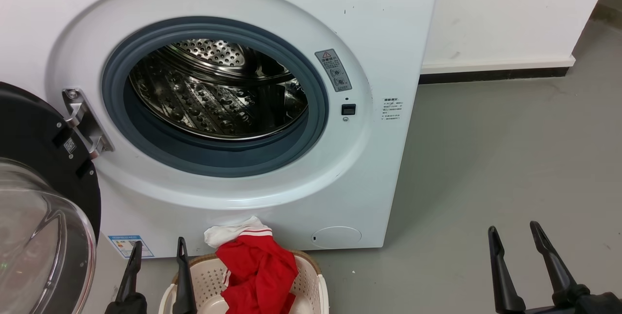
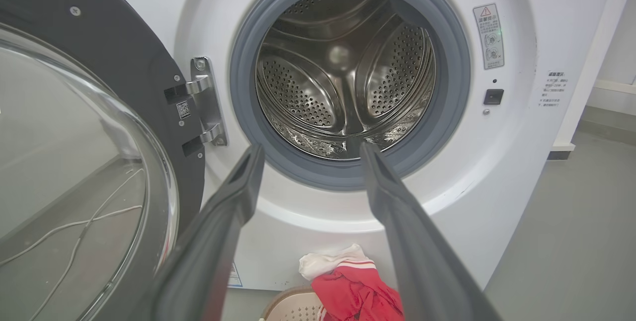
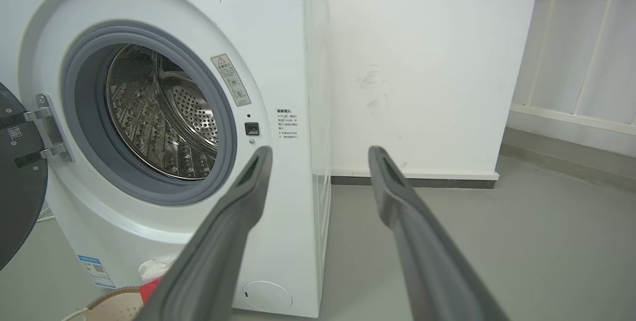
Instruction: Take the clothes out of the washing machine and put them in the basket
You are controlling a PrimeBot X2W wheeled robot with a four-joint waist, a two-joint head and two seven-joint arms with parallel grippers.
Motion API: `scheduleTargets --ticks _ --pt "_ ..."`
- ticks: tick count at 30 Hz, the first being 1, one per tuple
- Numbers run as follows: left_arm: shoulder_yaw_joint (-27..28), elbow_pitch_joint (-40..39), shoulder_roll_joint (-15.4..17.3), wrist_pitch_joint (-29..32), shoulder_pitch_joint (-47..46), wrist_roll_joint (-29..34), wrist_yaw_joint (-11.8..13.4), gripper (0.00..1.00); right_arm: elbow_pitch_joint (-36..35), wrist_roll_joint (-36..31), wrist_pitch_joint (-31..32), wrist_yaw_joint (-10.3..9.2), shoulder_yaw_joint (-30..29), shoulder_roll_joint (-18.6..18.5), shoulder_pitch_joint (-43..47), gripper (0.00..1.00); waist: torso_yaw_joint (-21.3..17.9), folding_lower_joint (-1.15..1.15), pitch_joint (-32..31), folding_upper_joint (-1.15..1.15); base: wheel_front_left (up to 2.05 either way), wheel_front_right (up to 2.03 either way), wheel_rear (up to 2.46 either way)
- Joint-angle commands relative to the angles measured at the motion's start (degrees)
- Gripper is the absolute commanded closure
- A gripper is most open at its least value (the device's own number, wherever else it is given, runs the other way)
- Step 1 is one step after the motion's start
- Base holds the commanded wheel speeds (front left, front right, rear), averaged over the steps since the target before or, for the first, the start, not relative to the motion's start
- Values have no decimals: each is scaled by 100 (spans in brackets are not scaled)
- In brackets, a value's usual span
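Observation:
The white washing machine [image 1: 379,42] stands with its black-framed glass door [image 1: 34,226] swung open to the left, and its steel drum [image 1: 218,90] holds nothing I can see. The red clothes [image 1: 257,268], with a white ribbed cuff, lie in the cream basket [image 1: 311,282] on the floor below the porthole, draped over its far rim. My left gripper [image 1: 158,248] hangs open just left of the basket, nothing between its fingers. My right gripper [image 1: 515,231] is open over bare floor at the lower right. From the left wrist, the drum [image 2: 348,72], clothes [image 2: 353,288] and basket [image 2: 293,308] show.
Grey floor [image 1: 486,158] stretches to the right of the machine, bounded by a white wall [image 1: 505,12] with a dark skirting. The open door [image 2: 89,152] takes up the space at the left. A railing [image 3: 581,38] stands beyond the wall's corner in the right wrist view.

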Motion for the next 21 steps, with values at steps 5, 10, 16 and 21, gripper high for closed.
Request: scheduleTargets --ticks 5,10,16,21 --pt "53 63 -29 -15 73 41 -23 0 20 18 -12 -2 35 1 -13 0 -43 0 -13 0 0 0 0" --pt "76 91 -46 -15 60 59 -20 0 11 -1 -12 -2 44 1 -32 0 -66 0 -17 0 0 0 0" --pt "38 280 -49 28 12 23 -18 100 185 43 8 0 55 3 17 100 -74 0 -10 0 0 0 0" --pt "28 350 -25 110 -54 -517 -63 100 304 586 84 0 60 -29 -52 100 -63 1 0 0 0 0 0"
